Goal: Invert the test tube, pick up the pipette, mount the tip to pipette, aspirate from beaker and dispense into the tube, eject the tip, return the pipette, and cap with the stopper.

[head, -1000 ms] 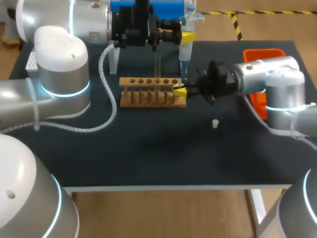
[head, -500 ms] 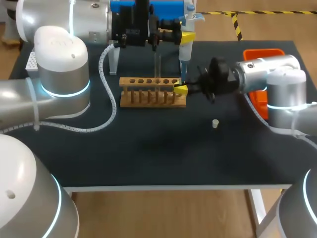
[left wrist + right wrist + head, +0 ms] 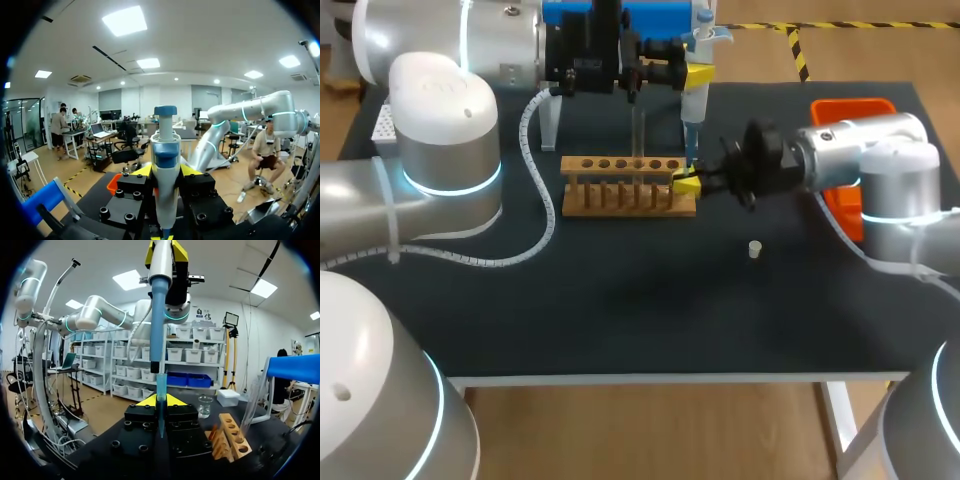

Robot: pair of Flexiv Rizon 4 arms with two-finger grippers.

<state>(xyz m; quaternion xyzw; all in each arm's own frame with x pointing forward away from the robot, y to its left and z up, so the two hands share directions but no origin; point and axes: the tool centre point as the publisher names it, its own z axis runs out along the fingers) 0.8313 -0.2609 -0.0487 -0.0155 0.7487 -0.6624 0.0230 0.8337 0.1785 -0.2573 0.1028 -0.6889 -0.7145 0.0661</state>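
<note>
Two arms: the left one comes in from the far left, the right one from the right side.
Left claw: high over the far part of the surface, clenched on the pipette.
Pipette: upright, plunger end up, held by its body between the left claw's yellow fingers; its shaft points down toward the right end of the rack.
Right claw: level with the rack's right end, directly under the pipette, clenched on the tip.
Tip: blue, upright between the right claw's fingers; its upper end meets the pipette's shaft.
Test tube: clear, standing in the wooden rack, left of the pipette.
Stopper: lying on the surface, nearer and to the right of the right claw, apart from it.
Beaker: beyond the right claw in the right wrist view, near the rack.
Orange tray: far right, partly hidden by the right arm.
</note>
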